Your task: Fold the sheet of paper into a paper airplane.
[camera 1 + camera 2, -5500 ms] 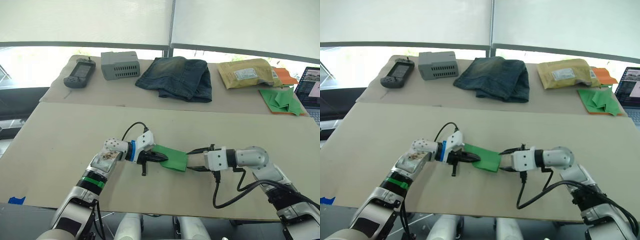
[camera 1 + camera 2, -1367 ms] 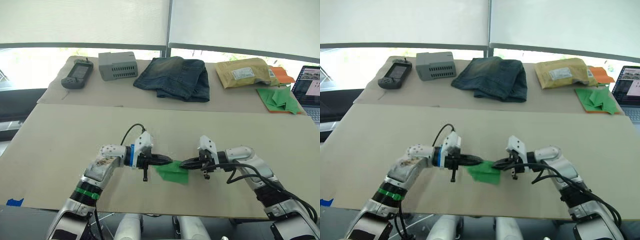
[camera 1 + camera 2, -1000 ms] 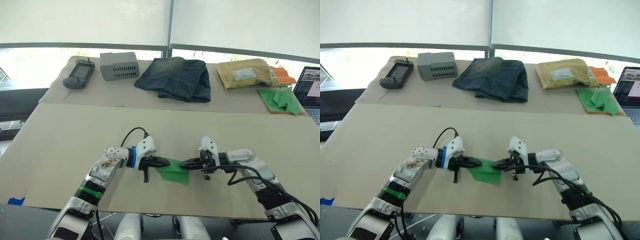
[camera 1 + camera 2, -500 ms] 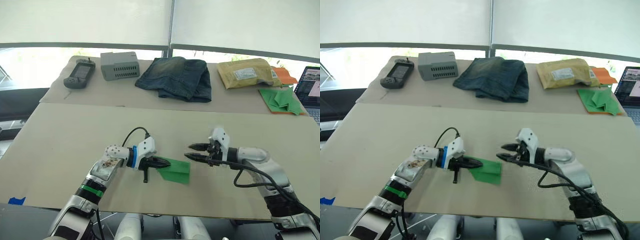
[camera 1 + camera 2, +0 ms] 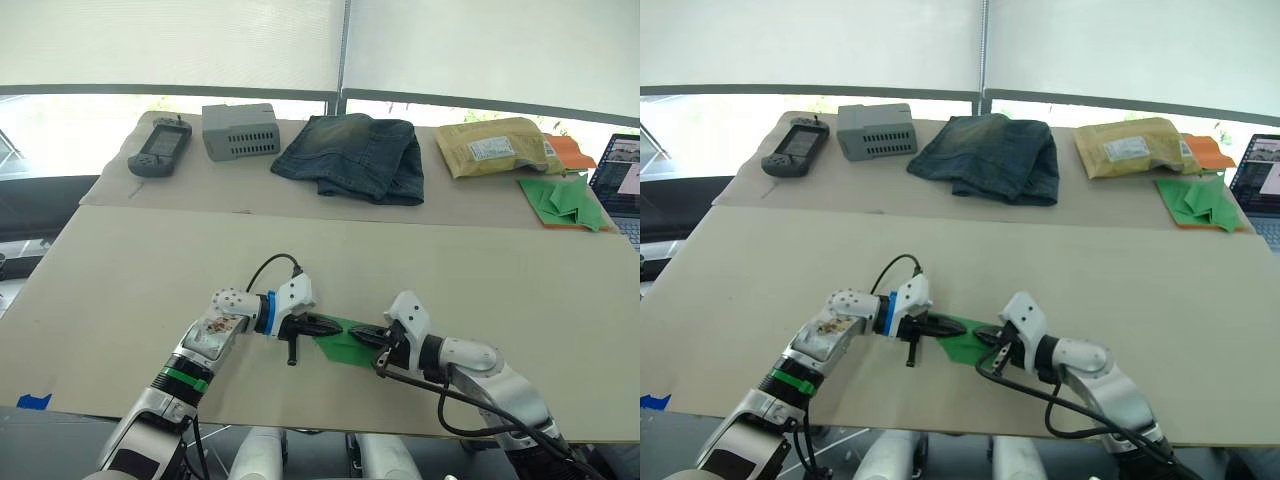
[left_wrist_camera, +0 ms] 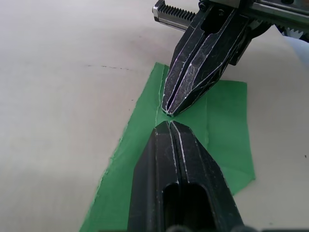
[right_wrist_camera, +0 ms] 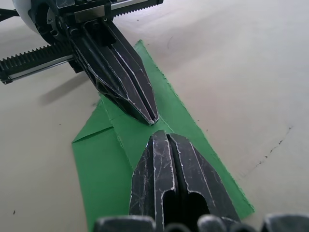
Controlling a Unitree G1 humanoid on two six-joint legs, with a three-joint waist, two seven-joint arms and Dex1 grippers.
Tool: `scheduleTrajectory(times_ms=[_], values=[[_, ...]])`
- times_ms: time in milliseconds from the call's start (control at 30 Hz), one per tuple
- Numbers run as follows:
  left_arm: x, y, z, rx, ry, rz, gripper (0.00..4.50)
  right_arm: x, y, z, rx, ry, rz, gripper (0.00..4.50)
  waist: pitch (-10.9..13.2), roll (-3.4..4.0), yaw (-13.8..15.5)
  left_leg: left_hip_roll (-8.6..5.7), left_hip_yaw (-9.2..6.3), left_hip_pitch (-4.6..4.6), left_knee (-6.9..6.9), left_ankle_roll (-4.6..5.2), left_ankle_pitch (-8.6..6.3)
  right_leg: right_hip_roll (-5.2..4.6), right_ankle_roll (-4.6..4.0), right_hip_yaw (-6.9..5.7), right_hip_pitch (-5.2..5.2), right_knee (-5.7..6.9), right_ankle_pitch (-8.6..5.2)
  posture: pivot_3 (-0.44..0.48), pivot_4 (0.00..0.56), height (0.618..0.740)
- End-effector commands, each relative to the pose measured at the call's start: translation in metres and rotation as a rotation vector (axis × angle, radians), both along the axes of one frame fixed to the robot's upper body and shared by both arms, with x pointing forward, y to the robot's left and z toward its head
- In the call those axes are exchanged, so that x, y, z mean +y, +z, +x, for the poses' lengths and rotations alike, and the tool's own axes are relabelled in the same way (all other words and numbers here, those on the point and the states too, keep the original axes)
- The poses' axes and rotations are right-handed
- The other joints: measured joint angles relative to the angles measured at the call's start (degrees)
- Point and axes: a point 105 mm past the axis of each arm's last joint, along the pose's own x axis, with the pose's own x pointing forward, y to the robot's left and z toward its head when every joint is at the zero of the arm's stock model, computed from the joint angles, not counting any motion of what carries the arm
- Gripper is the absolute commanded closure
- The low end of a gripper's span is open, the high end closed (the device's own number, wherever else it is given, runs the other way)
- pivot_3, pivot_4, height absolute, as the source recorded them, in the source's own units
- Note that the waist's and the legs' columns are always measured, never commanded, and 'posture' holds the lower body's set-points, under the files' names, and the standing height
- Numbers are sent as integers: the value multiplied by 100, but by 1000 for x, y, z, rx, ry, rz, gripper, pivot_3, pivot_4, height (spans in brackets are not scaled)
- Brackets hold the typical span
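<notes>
The sheet of paper (image 5: 337, 346) lies flat on the near table as a small bright green folded piece with layered creases (image 7: 99, 164). My left gripper (image 5: 336, 327) is shut, its closed tip (image 6: 166, 123) resting on top of the paper from the left side. From the right comes my right gripper (image 5: 358, 334), also shut, with its tip (image 7: 161, 135) pressed on the paper. The two tips nearly meet point to point over the middle of the sheet, along a long crease. Neither gripper has paper between its fingers.
On the far table sit a black handheld device (image 5: 158, 147), a grey box (image 5: 240, 130), folded blue jeans (image 5: 352, 155), a yellow padded envelope (image 5: 495, 146), a heap of green paper pieces on an orange sheet (image 5: 565, 198) and a laptop (image 5: 620, 175). Blue tape (image 5: 32, 401) marks the front-left edge.
Half a second ago my right gripper hung open above the table, right of the paper. It has since dropped, shut and set its tip on the sheet. My left gripper stayed put.
</notes>
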Motion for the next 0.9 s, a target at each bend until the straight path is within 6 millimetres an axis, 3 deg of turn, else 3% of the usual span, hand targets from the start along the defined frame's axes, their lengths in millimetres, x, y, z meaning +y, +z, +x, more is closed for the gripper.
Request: scheduleTrajectory(times_ms=[33,267,400,467,533,600,733,900], values=[[1,-11,-6,35,-28,37,4500,-11,-13,-3,28,-24,-37,4478,0,0,3,0,0,0,0,0,0,0,0,0,0,0,0,0,150,728],[3,-13,-7,40,-30,40,4500,-39,-12,-16,11,-43,-78,4478,-3,3,18,-1,-1,0,0,1,-1,-1,2,0,5,-8,-1,0,150,728],[4,-14,-7,43,-32,42,4500,-53,0,-16,-46,-53,-76,4478,-5,3,21,-1,-1,-1,0,1,-2,-1,3,-1,8,-13,-2,0,150,728],[5,-14,-8,44,-33,44,4500,-49,14,-12,-89,-43,-27,4478,-5,3,8,-1,-1,0,0,2,-2,-1,3,-1,7,-12,-1,0,150,728],[5,-14,-8,44,-34,45,4500,-28,34,-14,-127,24,72,4478,-5,4,-11,0,0,0,0,2,-2,0,3,0,4,-8,-1,0,150,728],[5,-14,-8,43,-34,46,4500,-9,43,-22,-125,100,128,4478,-5,5,-22,3,-1,0,0,2,-2,4,3,1,2,-5,-1,0,150,728],[6,-13,-6,41,-27,48,4500,7,25,-22,-87,150,97,4478,-5,4,3,2,-4,-3,0,1,-2,3,3,-2,2,-8,-2,0,150,728],[9,-11,-4,36,-17,52,4500,9,6,-12,-41,120,69,4478,-5,5,2,-1,-1,-7,0,1,-2,1,4,1,0,-12,-1,0,150,728]])
